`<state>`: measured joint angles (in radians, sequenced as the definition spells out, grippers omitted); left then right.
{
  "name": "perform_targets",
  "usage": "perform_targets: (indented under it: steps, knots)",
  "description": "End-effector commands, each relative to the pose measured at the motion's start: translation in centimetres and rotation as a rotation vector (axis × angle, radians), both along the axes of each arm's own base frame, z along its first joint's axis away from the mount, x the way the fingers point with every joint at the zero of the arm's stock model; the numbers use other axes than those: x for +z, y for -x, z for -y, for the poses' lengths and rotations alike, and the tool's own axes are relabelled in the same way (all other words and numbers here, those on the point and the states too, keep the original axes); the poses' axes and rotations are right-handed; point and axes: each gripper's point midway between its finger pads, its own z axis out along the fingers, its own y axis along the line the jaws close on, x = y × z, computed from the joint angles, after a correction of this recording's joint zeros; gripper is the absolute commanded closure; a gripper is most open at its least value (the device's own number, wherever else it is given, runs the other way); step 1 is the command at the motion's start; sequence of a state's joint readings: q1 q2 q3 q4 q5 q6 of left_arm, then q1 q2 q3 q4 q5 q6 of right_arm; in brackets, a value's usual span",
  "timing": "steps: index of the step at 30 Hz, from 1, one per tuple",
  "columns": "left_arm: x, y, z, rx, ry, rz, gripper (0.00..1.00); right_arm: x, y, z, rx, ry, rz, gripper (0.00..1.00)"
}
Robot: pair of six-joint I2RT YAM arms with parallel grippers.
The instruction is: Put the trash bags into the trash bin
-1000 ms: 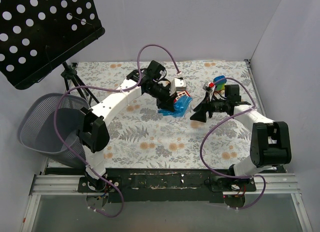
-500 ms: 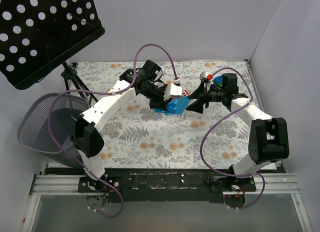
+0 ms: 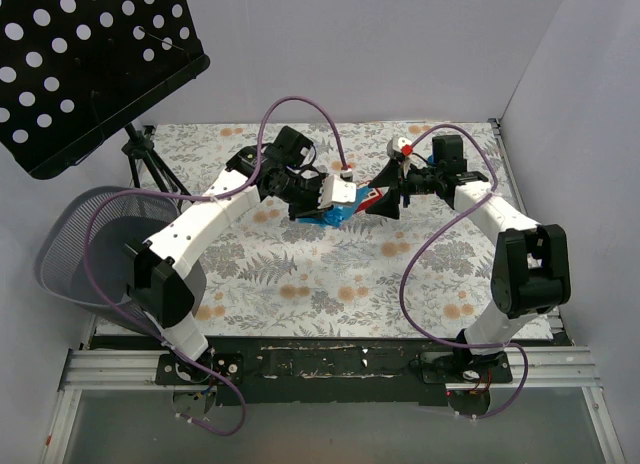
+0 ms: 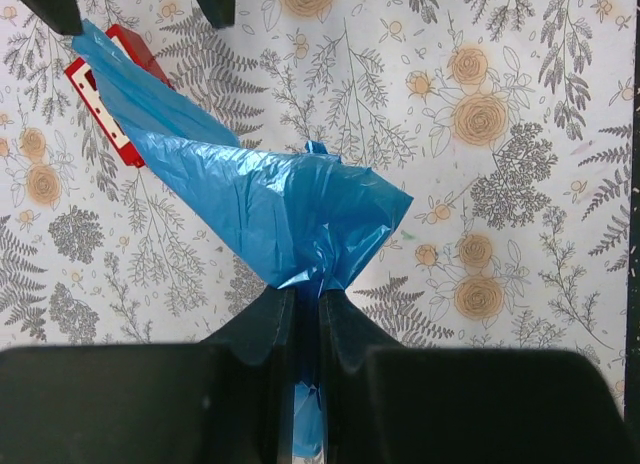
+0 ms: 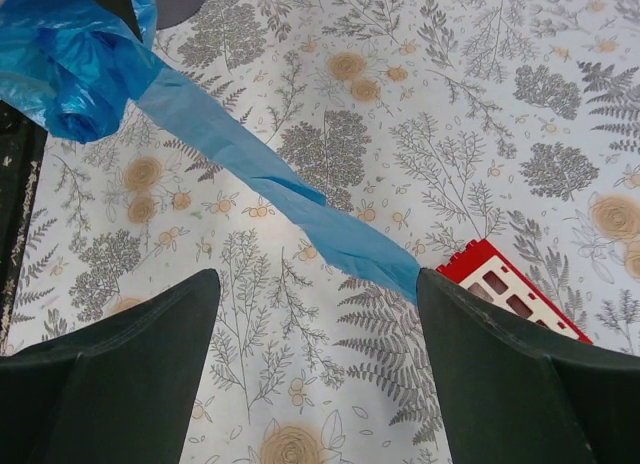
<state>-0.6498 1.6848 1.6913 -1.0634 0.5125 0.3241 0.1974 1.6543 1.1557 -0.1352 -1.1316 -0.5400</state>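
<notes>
Over floral cloth: blue trash bag clamped by left gripper;
Right gripper: spread wide, nothing held;
Lift: tail to be raised clear.

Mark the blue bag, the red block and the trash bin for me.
blue bag [image 4: 280,199], left wrist view, middle of the crinkled film.
red block [image 5: 505,282], right wrist view, its top face.
trash bin [image 3: 75,249], top external view, mesh wall.
</notes>
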Motion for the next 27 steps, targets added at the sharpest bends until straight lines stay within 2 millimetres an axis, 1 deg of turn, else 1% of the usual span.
perform_targets:
  steps: [1,4,7,11,12,14,15,16,17,18,19,21,23,25,27]
  knots:
    - [2.4,0.4,-1.2,-0.01,0.02,0.103,1.0,4.0,0.8,-0.2,0.034,0.003,0.15,0.12]
    - [2.6,0.6,-1.5,-0.01,0.021,0.126,1.0,4.0,1.7,-1.1,0.055,0.019,0.173,0.11]
    - [2.9,0.7,-1.7,-0.01,0.024,0.14,1.0,3.7,2.2,-2.2,0.073,0.03,0.19,0.11]
    - [4.9,0.3,-1.1,0.015,0.097,0.195,1.0,2.6,2.7,-3.9,0.1,0.038,0.16,0.11]
    - [5.6,0.1,-1.0,0.031,0.125,0.214,1.0,2.3,2.7,-4.2,0.096,0.029,0.133,0.14]
    - [6.3,-0.2,-0.9,0.088,0.17,0.224,1.0,2.0,2.7,-4.5,0.082,0.001,0.07,0.24]
    - [6.3,-0.2,-0.8,0.119,0.19,0.21,1.0,2.0,2.9,-4.6,0.083,-0.002,0.047,0.36]
    - [6.1,-0.1,-0.9,0.15,0.206,0.185,1.0,2.2,3.3,-4.5,0.088,0.001,0.029,0.44]
    - [5.1,0.5,-0.9,0.189,0.215,0.126,1.0,2.3,3.6,-4.3,0.098,0.01,0.025,0.53]
    - [4.6,1.0,-0.8,0.224,0.236,0.081,1.0,1.8,4.4,-4.0,0.12,0.038,0.005,0.63]
    - [4.1,1.5,-0.8,0.263,0.259,0.024,0.97,1.6,5.1,-3.6,0.136,0.067,-0.012,0.71]
    - [2.4,2.6,-0.6,0.329,0.288,-0.091,0.87,1.0,6.5,-2.8,0.159,0.118,-0.074,0.89]
    - [0.8,3.5,-0.3,0.394,0.322,-0.228,0.82,0.0,8.4,-2.2,0.185,0.154,-0.197,0.99]
    - [-0.7,3.9,0.0,0.462,0.357,-0.376,0.8,-0.5,10.1,-1.7,0.198,0.171,-0.318,0.99]
    - [-2.4,4.1,0.1,0.526,0.375,-0.53,0.78,-0.8,11.3,-1.5,0.168,0.181,-0.44,0.99]
